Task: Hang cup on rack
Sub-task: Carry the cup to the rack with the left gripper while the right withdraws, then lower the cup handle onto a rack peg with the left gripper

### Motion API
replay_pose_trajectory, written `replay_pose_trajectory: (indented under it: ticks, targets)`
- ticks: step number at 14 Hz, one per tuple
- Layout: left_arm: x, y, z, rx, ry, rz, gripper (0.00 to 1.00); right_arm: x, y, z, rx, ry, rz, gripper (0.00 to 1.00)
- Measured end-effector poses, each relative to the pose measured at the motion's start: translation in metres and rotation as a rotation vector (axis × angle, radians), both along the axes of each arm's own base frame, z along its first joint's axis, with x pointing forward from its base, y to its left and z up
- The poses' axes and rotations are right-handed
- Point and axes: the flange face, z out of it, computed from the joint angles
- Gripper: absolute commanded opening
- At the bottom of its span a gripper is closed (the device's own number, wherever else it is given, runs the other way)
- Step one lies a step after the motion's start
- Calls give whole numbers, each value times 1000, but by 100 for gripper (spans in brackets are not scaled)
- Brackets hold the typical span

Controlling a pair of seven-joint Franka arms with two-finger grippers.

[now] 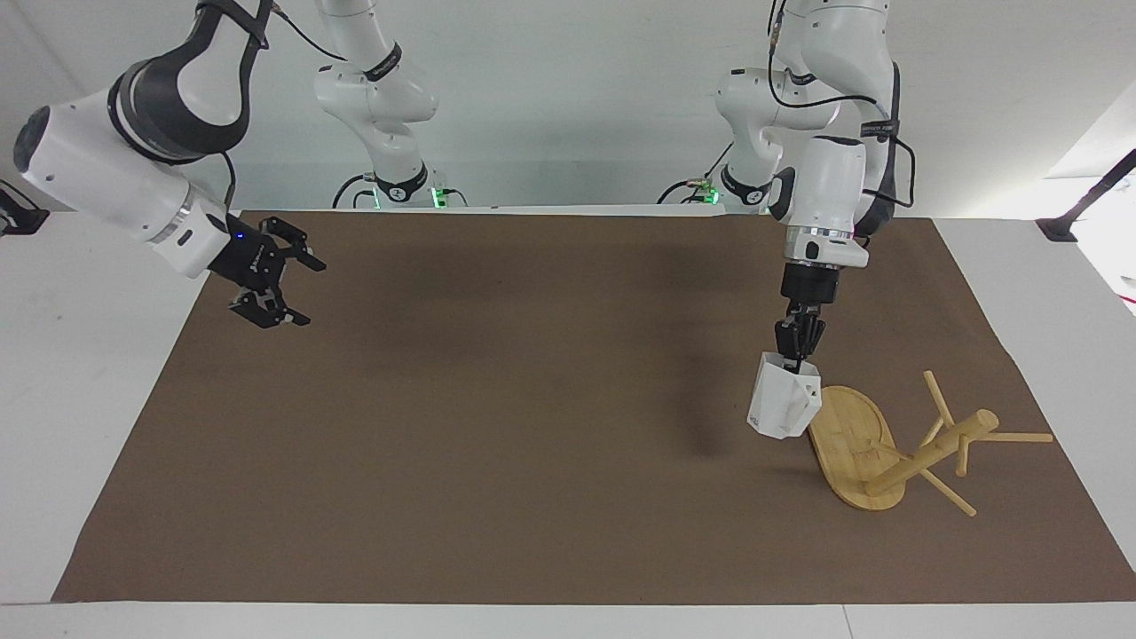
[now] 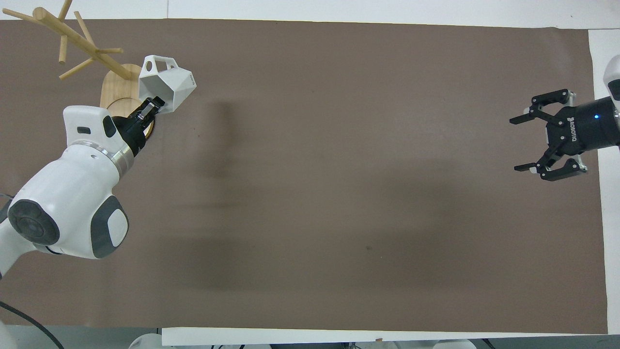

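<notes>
My left gripper [image 1: 799,353] is shut on the rim of the white faceted cup [image 1: 783,410] and holds it in the air, rim up. The cup hangs just beside the oval base of the bamboo rack [image 1: 848,430], on the side toward the table's middle. In the overhead view the cup [image 2: 169,86] has its handle turned toward the rack [image 2: 115,86], and the left gripper [image 2: 153,104] grips its rim. The rack's post slants toward the left arm's end of the table; I cannot tell whether it stands upright. My right gripper [image 1: 304,293] is open and empty in the air over the mat's edge at the right arm's end; it also shows in the overhead view [image 2: 516,144].
A brown mat [image 1: 497,444] covers most of the white table. The rack's thin pegs [image 1: 1021,437] stick out toward the left arm's end of the mat.
</notes>
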Motion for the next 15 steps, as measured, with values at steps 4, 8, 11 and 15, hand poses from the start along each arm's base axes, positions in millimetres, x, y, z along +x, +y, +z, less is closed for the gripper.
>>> replay_pose_trajectory:
  ticks: [4,8,11,15]
  targets:
    - [19,25,-36,-10,-34,61,0,-6,1,66,-230,44,-193,99]
    - [41,35,-44,-8,-37,87,0,-22,2,109,-338,202,-507,99]
    - [53,32,-44,-11,-49,87,0,-27,1,114,-373,303,-774,99]
    - [57,33,-40,-14,-58,91,0,-28,0,115,-398,371,-1011,99]
